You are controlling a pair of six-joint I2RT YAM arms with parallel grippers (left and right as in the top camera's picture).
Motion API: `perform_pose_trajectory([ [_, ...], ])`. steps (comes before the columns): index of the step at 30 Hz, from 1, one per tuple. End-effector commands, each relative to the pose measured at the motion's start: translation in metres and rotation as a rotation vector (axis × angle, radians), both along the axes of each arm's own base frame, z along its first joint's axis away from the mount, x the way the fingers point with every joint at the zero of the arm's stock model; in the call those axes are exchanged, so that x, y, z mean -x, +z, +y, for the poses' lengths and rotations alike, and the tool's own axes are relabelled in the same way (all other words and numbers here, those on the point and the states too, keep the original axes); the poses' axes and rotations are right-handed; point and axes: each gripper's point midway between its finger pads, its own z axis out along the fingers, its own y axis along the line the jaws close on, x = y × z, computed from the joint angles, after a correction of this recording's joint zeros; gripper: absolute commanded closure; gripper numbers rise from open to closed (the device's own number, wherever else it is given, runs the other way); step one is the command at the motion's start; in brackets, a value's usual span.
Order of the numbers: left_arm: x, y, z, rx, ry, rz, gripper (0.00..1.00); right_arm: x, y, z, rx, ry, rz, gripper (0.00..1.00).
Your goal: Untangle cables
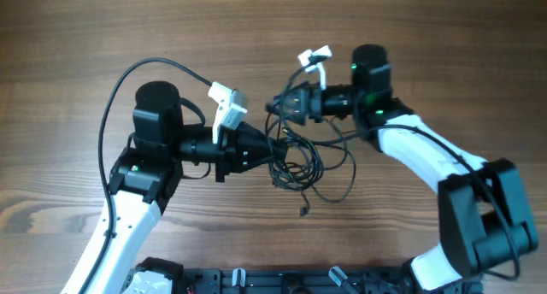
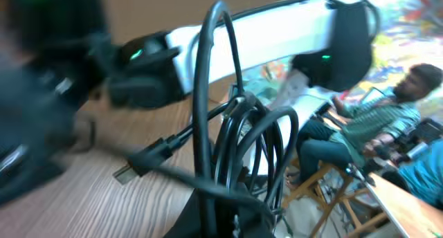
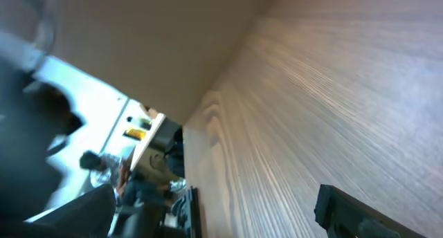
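Table point(image 1: 427, 38): brown wood-grain top, grain running left to right in the overhead view. Above it, mid-table, the left gripper holds loose loops of thin black cables point(image 1: 295, 167), the tangle raised off the wood. One small plug end point(image 1: 303, 211) hangs over bare wood, nearer the front edge.

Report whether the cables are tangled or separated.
Tangled. Overhead, the cables overlap in one clump of loops beside the left gripper; the left wrist view shows several coils bunched together.
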Motion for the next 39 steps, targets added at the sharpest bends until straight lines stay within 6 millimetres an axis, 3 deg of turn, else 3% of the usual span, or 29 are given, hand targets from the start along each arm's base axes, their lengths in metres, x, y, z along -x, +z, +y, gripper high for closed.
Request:
perform_pose_trajectory([
  [1,0.012,0.013,0.003,0.036,-0.080,0.025,0.96,-0.042,-0.044,-0.007,0.132,-0.248,0.065,0.10],
  [5,0.021,0.018,0.010,0.061,-0.139,0.026,0.96,-0.095,-0.060,-0.068,0.251,-0.522,0.009,0.14],
  [7,0.020,0.019,0.013,0.060,-0.126,0.040,0.96,-0.114,-0.067,-0.105,0.316,-0.640,0.019,0.15],
  [8,0.019,0.020,0.015,0.061,-0.120,0.038,0.96,-0.125,-0.072,-0.133,0.357,-0.715,0.035,0.15],
  [12,0.011,0.021,0.022,0.062,-0.080,0.032,0.96,-0.142,-0.075,-0.210,0.394,-0.872,0.064,0.16],
  [15,0.006,0.020,0.027,0.061,-0.053,0.030,0.96,-0.139,-0.075,-0.229,0.367,-0.861,0.089,0.15],
  [19,-0.010,0.014,0.027,0.034,0.041,0.051,0.96,-0.126,-0.063,-0.199,0.298,-0.689,0.031,0.00],
  [24,-0.046,-0.018,0.032,-0.078,0.289,0.186,0.96,-0.109,-0.040,-0.170,0.164,-0.511,-0.005,0.00],
  [28,-0.068,-0.048,0.044,-0.173,0.475,0.341,0.96,-0.073,-0.006,-0.143,-0.029,-0.242,-0.032,0.00],
  [33,-0.070,-0.054,0.040,-0.194,0.457,0.288,0.96,-0.028,0.018,-0.118,-0.169,0.026,-0.009,0.00],
  [39,-0.064,-0.070,0.028,-0.241,0.387,0.233,0.96,-0.001,0.028,-0.076,-0.194,0.194,-0.032,0.00],
])
